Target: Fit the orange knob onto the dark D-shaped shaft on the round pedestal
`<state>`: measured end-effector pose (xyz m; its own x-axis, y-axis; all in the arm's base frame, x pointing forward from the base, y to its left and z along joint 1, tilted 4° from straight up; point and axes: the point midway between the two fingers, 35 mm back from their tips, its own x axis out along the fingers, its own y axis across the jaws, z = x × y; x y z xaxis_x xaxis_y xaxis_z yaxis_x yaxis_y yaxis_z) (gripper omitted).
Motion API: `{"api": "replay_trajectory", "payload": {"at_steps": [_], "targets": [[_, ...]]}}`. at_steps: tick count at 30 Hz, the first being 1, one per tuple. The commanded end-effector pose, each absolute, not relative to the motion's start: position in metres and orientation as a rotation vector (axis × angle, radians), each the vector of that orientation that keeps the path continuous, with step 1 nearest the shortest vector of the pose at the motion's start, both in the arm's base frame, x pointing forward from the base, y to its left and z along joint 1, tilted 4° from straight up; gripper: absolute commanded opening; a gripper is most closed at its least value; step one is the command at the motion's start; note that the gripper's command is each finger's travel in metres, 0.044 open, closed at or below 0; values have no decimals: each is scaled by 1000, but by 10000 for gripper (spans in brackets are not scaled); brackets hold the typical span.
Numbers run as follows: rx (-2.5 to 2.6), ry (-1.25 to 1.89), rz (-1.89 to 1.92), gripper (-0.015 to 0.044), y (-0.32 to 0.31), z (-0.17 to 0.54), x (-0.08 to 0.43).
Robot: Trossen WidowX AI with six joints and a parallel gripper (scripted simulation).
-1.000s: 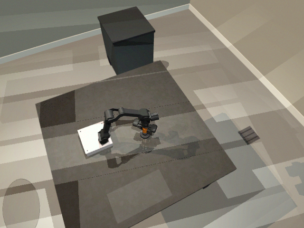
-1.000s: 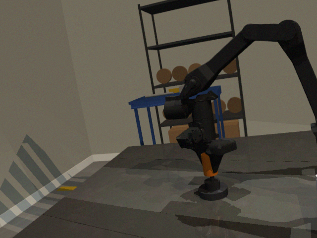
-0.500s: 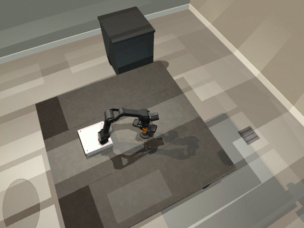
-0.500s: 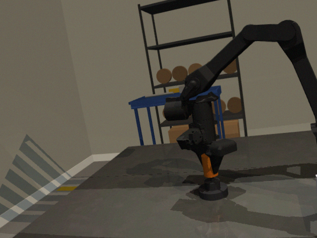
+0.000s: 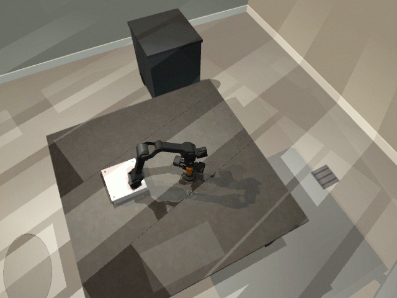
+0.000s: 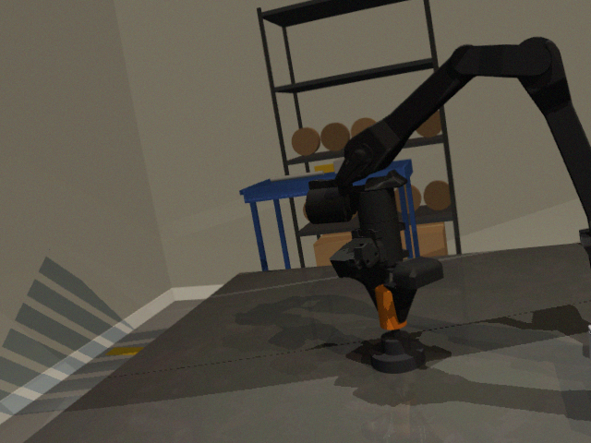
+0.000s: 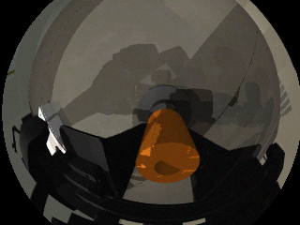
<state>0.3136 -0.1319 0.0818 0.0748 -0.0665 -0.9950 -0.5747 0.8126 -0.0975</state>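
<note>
My gripper [image 5: 189, 168] [image 6: 391, 312] [image 7: 165, 129] points down and is shut on the orange knob [image 5: 189, 171] [image 6: 389, 305] [image 7: 169, 152], with one finger on each side. The round dark pedestal [image 5: 190, 178] [image 6: 397, 363] [image 7: 146, 104] stands on the table under the knob. In the exterior view the knob's lower end is just over the pedestal's raised centre, at the shaft's tip, with a small dark gap above the collar. Whether it touches the shaft I cannot tell. The knob hides most of the shaft in the wrist view, and the flat side does not show.
The arm's white base plate [image 5: 120, 184] is on the table, left of the pedestal in the top view. A dark cabinet [image 5: 174, 67] stands beyond the table's far edge. A blue table [image 6: 282, 189] and a shelf rack [image 6: 355, 75] are in the background.
</note>
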Motion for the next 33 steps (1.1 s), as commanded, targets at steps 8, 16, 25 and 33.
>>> {"api": "replay_trajectory", "payload": {"at_steps": [8,16,25,33], "targets": [[-549,1460,417,0,-132,79,314],[-555,1459,422,0,-132,79,314],[-560,1458,427,0,-132,79,314],[-538,1462,406,0,-132,78,314]]}}
